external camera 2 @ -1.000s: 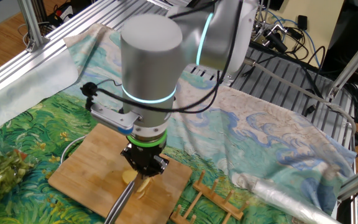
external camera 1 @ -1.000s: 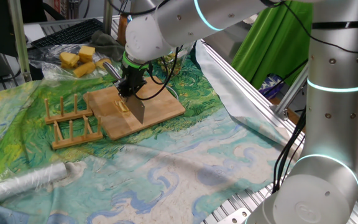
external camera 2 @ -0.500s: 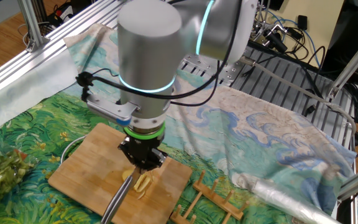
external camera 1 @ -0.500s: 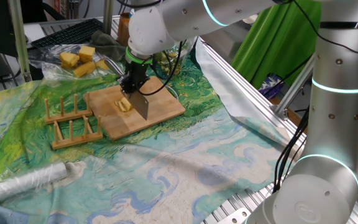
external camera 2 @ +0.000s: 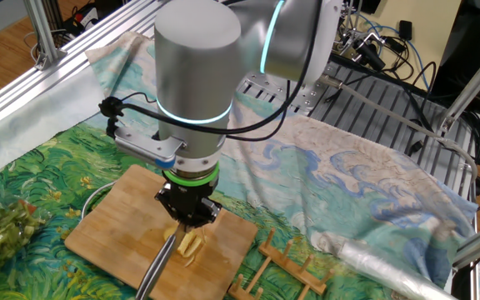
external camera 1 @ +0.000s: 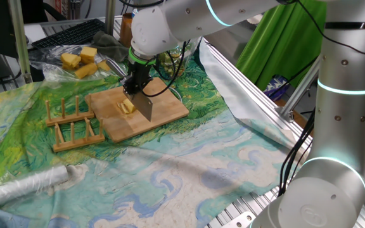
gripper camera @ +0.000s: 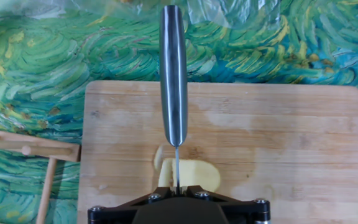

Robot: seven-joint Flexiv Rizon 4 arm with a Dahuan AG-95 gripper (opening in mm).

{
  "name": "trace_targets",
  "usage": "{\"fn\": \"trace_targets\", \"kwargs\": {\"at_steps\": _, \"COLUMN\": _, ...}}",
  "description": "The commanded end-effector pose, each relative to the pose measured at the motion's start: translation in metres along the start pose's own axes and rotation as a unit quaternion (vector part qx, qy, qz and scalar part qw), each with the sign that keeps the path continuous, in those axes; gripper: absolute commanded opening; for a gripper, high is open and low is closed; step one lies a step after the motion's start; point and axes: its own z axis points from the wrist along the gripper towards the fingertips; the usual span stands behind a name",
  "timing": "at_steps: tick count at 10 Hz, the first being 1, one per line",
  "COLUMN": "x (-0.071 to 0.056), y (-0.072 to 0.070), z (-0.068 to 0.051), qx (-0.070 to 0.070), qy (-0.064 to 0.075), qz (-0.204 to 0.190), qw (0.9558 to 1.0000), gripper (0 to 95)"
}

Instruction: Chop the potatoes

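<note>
Pincer (external camera 2: pixel 187 218) clamped tight on the knife (gripper camera: pixel 173 93), blade edge-down, potato (gripper camera: pixel 188 175) lying right beneath on the board (gripper camera: pixel 278 143), its length across the blade.

A wooden cutting board (external camera 1: pixel 147 115) is lying on the swirly green-and-blue cloth (external camera 1: pixel 170 171). Just beside the board, a wooden peg rack is resting on the cloth. Beyond the board, deeper-yellow blocky chunks (external camera 1: pixel 81 61) are sitting on clear plastic. Well apart from the board, a silvery foil roll (external camera 1: pixel 27 187) is lying
</note>
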Motion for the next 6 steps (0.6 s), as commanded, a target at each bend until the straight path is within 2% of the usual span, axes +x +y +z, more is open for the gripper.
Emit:
{"fn": "trace_targets", "kwargs": {"at_steps": 1, "x": -0.001, "y": -0.001, "z": 0.000, "qx": 0.000, "qy": 0.001, "qz": -0.001, "qw": 1.0000, "gripper": 0.0}}
{"fn": "trace_targets", "kwargs": {"at_steps": 4, "x": -0.002, "y": 0.000, "z": 0.004, "qx": 0.002, "qy": 0.001, "qz": -0.003, "qw": 1.0000, "gripper": 0.0}}
{"fn": "trace_targets", "kwargs": {"at_steps": 5, "x": -0.003, "y": 0.000, "z": 0.010, "qx": 0.001, "qy": 0.000, "qz": -0.004, "qw": 1.0000, "gripper": 0.0}}
{"fn": "trace_targets", "kwargs": {"at_steps": 6, "x": -0.004, "y": 0.000, "z": 0.024, "qx": 0.000, "qy": -0.004, "qz": -0.007, "qw": 1.0000, "gripper": 0.0}}
